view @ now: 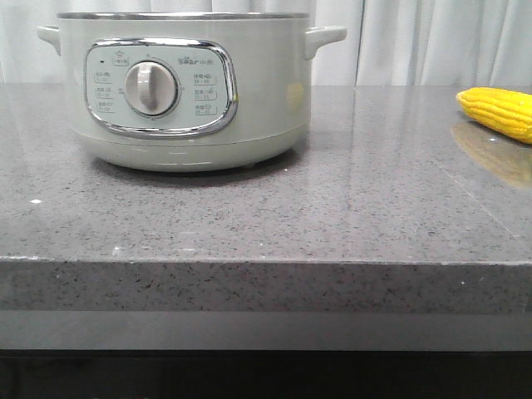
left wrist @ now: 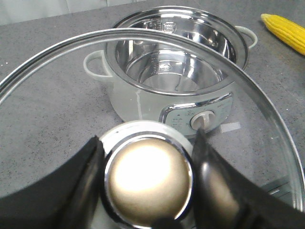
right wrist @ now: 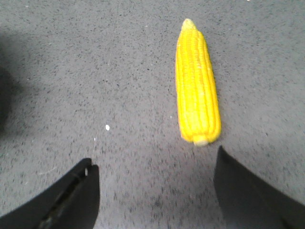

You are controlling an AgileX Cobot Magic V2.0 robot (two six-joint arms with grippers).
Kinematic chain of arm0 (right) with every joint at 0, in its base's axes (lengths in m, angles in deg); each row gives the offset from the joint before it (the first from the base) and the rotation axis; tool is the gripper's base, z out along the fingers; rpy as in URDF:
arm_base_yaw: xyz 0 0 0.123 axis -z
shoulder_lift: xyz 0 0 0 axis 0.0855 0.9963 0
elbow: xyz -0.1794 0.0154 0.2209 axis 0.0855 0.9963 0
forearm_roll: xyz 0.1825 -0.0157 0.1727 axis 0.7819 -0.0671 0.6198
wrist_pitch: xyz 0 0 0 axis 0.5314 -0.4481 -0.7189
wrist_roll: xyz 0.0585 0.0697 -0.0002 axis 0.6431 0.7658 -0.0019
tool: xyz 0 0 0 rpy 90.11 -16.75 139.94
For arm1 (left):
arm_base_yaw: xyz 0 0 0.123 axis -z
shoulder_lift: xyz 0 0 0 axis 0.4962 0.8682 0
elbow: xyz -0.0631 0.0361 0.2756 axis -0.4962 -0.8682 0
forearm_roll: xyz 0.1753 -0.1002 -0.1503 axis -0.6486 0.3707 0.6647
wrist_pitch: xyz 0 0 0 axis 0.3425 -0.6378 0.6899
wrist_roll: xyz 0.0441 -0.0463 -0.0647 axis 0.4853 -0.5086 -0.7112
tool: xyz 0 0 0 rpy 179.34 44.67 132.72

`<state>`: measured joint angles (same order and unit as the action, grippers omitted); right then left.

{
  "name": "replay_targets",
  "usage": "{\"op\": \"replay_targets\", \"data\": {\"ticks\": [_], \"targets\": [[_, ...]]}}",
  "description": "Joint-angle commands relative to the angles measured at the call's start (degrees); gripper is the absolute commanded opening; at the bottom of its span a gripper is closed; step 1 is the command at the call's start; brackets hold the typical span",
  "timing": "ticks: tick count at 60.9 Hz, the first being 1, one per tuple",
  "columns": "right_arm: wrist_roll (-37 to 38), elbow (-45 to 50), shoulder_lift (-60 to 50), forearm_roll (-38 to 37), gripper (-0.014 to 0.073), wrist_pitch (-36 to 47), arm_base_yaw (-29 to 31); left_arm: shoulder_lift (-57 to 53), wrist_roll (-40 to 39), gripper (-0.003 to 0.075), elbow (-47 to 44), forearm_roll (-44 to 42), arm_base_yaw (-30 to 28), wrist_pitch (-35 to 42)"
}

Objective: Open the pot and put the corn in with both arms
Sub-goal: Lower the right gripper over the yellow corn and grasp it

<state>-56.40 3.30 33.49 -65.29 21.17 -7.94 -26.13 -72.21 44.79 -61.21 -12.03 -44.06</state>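
Note:
The pale-green pot (view: 183, 91) stands at the back left of the counter, its dial facing me. In the left wrist view the pot (left wrist: 138, 102) is open, with a bare steel bowl inside. My left gripper (left wrist: 147, 138) is shut on the lid's round knob (left wrist: 148, 179) and holds the glass lid (left wrist: 52, 109) in the air, above and in front of the pot. The corn (view: 499, 112) lies flat on the counter at the far right. My right gripper (right wrist: 155, 157) hangs open above the counter, and the corn (right wrist: 197, 86) lies just beyond its fingertips, untouched. Neither gripper shows in the front view.
The grey speckled counter ends at a front edge (view: 266, 262) close to the camera. A white curtain (view: 416, 41) hangs behind it. A small white patch (left wrist: 230, 127) lies on the counter beside the pot's panel.

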Motion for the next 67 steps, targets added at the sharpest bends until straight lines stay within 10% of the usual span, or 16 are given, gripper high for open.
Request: {"op": "replay_targets", "data": {"ticks": [1, 42, 67], "targets": [[-0.3, -9.4, 4.1, -0.5, 0.0529, -2.6, 1.1, -0.3, -0.2, 0.0064, 2.0, 1.0, 0.0, 8.2], [-4.4, -42.7, 36.2, -0.1, 0.061, -22.3, 4.9, -0.3, -0.2, 0.0064, 2.0, 1.0, 0.0, 8.3], [-4.4, -46.3, 42.7, -0.1, 0.061, -23.7, 6.1, -0.3, -0.2, 0.0064, 2.0, 1.0, 0.0, 8.8]]}}
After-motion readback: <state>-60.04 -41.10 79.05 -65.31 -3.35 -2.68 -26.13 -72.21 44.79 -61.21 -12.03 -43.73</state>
